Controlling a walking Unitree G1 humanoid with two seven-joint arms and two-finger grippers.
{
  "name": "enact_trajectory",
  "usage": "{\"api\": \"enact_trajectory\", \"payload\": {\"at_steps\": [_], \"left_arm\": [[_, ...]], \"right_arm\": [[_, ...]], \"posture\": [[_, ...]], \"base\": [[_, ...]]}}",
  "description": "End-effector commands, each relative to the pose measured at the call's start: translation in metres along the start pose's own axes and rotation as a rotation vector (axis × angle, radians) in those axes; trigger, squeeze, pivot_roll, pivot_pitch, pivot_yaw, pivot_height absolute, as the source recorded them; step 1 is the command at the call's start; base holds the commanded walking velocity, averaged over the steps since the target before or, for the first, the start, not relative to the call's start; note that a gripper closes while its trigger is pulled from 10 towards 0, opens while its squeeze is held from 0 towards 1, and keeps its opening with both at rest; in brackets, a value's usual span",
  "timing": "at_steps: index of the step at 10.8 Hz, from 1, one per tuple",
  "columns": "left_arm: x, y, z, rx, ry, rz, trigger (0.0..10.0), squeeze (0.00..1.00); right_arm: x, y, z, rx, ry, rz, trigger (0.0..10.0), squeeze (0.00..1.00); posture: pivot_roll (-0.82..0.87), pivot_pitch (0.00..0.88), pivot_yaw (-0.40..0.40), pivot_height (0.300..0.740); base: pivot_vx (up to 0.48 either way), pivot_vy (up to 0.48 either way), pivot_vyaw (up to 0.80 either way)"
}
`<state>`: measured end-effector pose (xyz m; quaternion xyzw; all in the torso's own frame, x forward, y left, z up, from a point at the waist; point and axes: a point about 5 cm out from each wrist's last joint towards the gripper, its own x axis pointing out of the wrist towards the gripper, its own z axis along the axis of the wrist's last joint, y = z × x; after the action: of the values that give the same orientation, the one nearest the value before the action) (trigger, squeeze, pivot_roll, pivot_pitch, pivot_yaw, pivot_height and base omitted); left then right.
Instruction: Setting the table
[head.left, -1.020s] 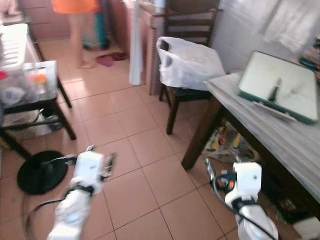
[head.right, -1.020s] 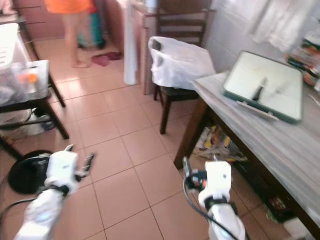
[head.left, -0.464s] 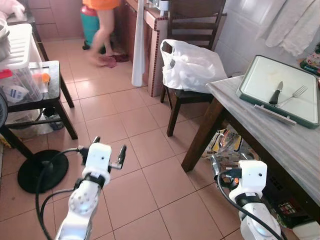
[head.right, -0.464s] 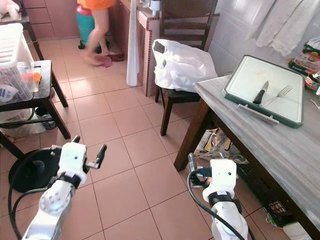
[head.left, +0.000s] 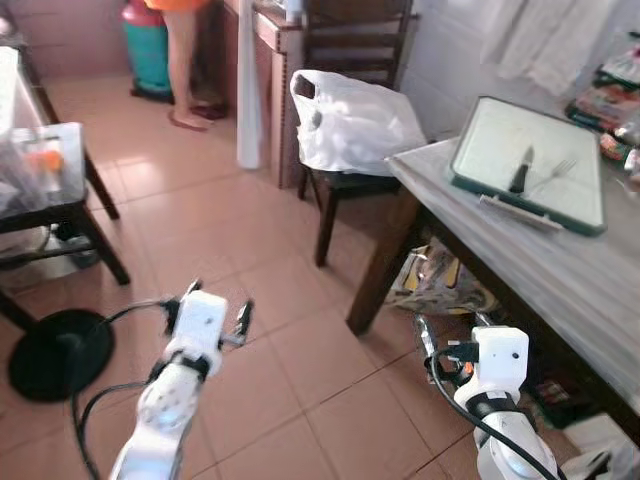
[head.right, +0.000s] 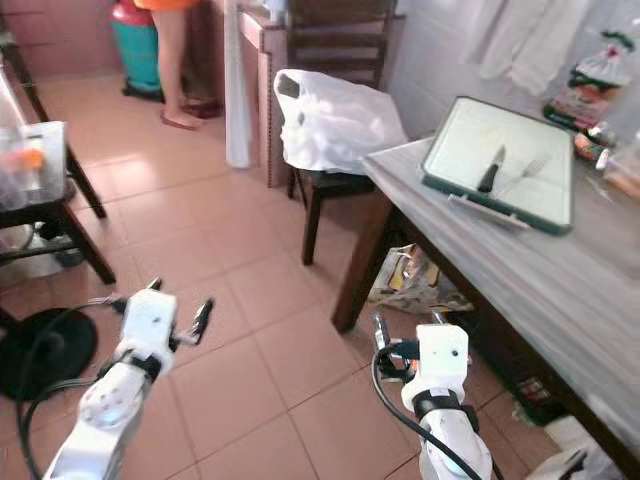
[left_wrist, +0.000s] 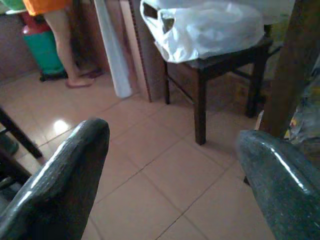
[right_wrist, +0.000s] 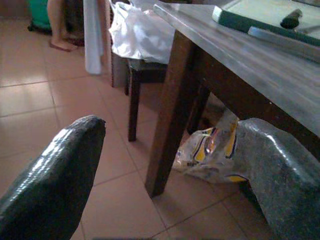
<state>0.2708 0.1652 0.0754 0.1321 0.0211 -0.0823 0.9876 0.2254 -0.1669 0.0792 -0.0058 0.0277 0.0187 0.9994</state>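
A grey wooden table (head.left: 560, 270) stands on my right. On it lies a green-rimmed tray (head.left: 490, 135) holding a black-handled knife (head.left: 520, 172) and a fork (head.left: 552, 175). My left gripper (head.left: 218, 300) is open and empty, at about table-top height over the tiled floor, left of the table. My right gripper (head.left: 448, 326) is also open and empty, beside the table's edge by its near leg (right_wrist: 167, 110). In the right wrist view the tray's edge (right_wrist: 235, 20) lies on the tabletop beyond the open gripper (right_wrist: 170, 165).
A dark chair with a white plastic bag (head.left: 350, 120) stands at the table's far end. A printed bag (head.left: 440, 285) lies under the table. A person's legs (head.left: 185, 70) and a green container (head.left: 148, 55) are at the back. A black side table (head.left: 50, 190) and round stand base (head.left: 55, 352) are on the left.
The camera has shifted, so the table and tray sit further left in view. The person at the back has stepped. Both grippers stay open at about table-top height.
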Motion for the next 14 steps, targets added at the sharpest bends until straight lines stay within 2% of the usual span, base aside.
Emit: {"api": "enact_trajectory", "payload": {"at_steps": [1,4,9,12,14], "left_arm": [[-0.001,-0.001,-0.002,0.006,0.012,-0.014,10.0,0.0],[0.014,-0.001,0.005,0.036,-0.006,-0.059,10.0,0.0],[0.03,-0.005,0.017,0.12,-0.032,-0.222,10.0,0.0],[0.028,-0.009,0.012,0.099,-0.013,-0.228,10.0,0.0],[0.026,-0.01,0.007,0.077,0.005,-0.2,10.0,0.0]], "right_arm": [[0.0,-0.005,-0.002,-0.002,0.007,-0.019,10.0,0.0],[-0.001,-0.005,-0.003,0.007,-0.007,-0.039,10.0,0.0],[-0.011,0.009,-0.017,0.083,-0.01,-0.165,10.0,0.0],[-0.017,0.009,-0.016,0.07,-0.013,-0.164,10.0,0.0],[-0.014,0.003,-0.014,0.046,-0.01,-0.145,10.0,0.0]], "posture": [[0.21,0.102,-0.112,0.74],[0.21,0.075,-0.074,0.74],[0.17,0.077,0.083,0.74],[0.15,0.091,0.057,0.74],[0.15,0.093,0.028,0.74]], "base": [[0.0,0.0,0.0],[0.0,0.0,0.0],[0.0,0.0,0.0],[0.0,0.0,0.0],[0.0,0.0,-0.72]]}}
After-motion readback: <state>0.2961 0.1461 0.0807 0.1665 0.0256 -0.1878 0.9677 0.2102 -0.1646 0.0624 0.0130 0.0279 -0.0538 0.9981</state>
